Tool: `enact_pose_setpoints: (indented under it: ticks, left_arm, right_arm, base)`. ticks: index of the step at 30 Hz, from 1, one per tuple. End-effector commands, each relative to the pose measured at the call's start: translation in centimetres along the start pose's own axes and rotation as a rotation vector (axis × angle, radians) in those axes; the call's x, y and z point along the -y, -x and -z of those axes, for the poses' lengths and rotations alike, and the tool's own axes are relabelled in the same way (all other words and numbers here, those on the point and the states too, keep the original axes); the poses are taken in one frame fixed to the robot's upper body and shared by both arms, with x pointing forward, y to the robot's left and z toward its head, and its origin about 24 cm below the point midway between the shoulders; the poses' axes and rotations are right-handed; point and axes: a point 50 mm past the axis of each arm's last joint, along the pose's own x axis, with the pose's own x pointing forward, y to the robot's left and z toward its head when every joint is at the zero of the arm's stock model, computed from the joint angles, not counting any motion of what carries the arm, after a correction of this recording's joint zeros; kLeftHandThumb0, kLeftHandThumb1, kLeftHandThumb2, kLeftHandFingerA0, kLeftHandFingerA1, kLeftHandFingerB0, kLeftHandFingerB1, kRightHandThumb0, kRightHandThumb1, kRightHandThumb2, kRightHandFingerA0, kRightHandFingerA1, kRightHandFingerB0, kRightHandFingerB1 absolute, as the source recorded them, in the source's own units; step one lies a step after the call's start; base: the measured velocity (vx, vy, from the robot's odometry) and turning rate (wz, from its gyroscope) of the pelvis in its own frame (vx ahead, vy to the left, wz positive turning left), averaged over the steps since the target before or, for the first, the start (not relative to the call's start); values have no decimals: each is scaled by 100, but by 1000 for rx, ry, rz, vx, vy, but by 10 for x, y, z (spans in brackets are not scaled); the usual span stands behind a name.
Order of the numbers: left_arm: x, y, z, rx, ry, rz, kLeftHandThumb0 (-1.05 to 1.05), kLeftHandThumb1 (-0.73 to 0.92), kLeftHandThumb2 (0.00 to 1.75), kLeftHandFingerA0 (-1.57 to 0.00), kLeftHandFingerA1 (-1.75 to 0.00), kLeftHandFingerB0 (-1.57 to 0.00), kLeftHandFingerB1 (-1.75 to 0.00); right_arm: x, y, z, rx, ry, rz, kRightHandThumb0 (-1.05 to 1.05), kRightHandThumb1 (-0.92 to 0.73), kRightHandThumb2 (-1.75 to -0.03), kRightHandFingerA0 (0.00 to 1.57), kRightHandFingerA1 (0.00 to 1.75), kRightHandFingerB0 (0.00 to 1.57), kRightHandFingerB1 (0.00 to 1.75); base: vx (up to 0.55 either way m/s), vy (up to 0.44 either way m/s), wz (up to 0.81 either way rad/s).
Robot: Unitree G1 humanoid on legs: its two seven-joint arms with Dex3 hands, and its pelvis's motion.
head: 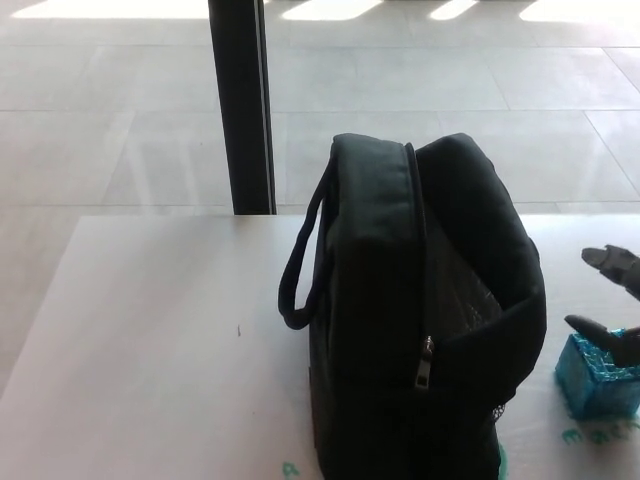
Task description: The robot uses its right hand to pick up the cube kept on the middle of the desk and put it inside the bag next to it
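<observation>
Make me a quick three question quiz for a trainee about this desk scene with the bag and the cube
1. True or false: the blue cube is already inside the black bag.
2. Multiple choice: which robot hand shows in the head view? A) left B) right C) both
3. Fill in: the bag's carry handle hangs on the side of the bag toward the robot's ____.

Key:
1. False. The cube sits on the white desk beside the bag.
2. B. The right robot hand comes in at the picture's right edge, fingers apart, just above the cube.
3. Left.
</observation>
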Motion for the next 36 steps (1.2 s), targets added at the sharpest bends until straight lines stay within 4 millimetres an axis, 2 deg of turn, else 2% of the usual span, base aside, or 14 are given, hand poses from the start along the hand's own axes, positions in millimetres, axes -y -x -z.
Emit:
enact_pose_setpoints:
  ticks: [1,6,7,10,12,13,17,22,23,24,25,29,32,36]
  left_arm:
    - [-5,1,-2,-11,-17,-12,-41,33,96,-4,-54,0,-49]
    - [-5,2,-2,-15,-15,-8,-40,34,96,-4,-54,0,-49]
    - [-5,2,-2,-15,-17,-13,-74,62,58,-11,-48,-19,-39]
    - [-5,3,-1,-18,-17,-10,-40,36,97,-4,-54,0,-49]
    - [-6,2,-1,-18,-17,-12,-73,64,58,-11,-49,-20,-40]
    - [-6,2,-2,-17,-18,-10,-40,36,97,-5,-54,-1,-49]
    - [-7,2,-4,-9,-18,-6,-74,62,58,-10,-50,-19,-40]
    - [-6,1,-6,-7,-22,-2,-76,47,82,-9,-53,-14,-47]
    - [-6,1,-5,-6,-22,3,-40,33,95,-5,-55,-1,-49]
    - [-6,1,-7,-6,-25,2,-76,48,82,-10,-53,-13,-47]
    - [-6,1,-8,-2,-35,10,-41,33,95,-5,-55,0,-49]
    - [-7,-1,-10,-1,-34,1,-73,62,58,-12,-50,-21,-41]
    - [-7,0,-11,0,-35,-3,-78,45,83,-12,-55,-17,-49]
    - [-5,-1,-12,7,-28,9,-75,61,58,-13,-51,-22,-41]
  right_arm:
    - [-13,0,-3,-2,72,-42,-105,-66,-106,0,9,1,5]
    - [-18,0,-10,3,92,-60,-105,-68,-105,0,6,2,4]
    - [-18,-1,-9,-6,100,-63,-105,-68,-105,0,7,2,3]
    - [-20,-1,0,-45,120,-72,-97,-62,-105,0,21,0,10]
    - [-20,-1,7,-79,115,-87,-94,-59,-100,0,21,2,10]
    - [-19,-1,10,-95,98,-99,-97,-60,-98,0,18,6,6]
    - [-17,0,20,-184,113,-172,-91,-53,-84,0,11,10,4]
    - [-14,1,30,-267,217,-234,-84,-48,-74,0,4,12,9]
    - [-15,0,32,-273,264,-237,-83,-47,-71,0,1,5,16]
    - [-16,0,31,-274,280,-239,-86,-49,-73,0,1,8,19]
    - [-16,0,31,-273,284,-239,-86,-50,-75,0,1,15,24]
    - [-18,-2,27,-279,315,-251,-75,-44,-70,0,0,8,28]
    - [-23,-2,22,-268,322,-283,-84,-48,-71,0,0,5,23]
    - [-29,-2,18,-270,329,-327,-68,-39,-69,0,17,4,28]
  base:
    - [0,0,0]
    - [0,0,0]
    - [0,0,0]
    - [0,0,0]
    - [0,0,0]
    - [0,0,0]
    - [0,0,0]
    - [0,0,0]
    - [0,0,0]
    - [0,0,0]
    - [0,0,0]
    - [0,0,0]
    - [0,0,0]
    - [0,0,0]
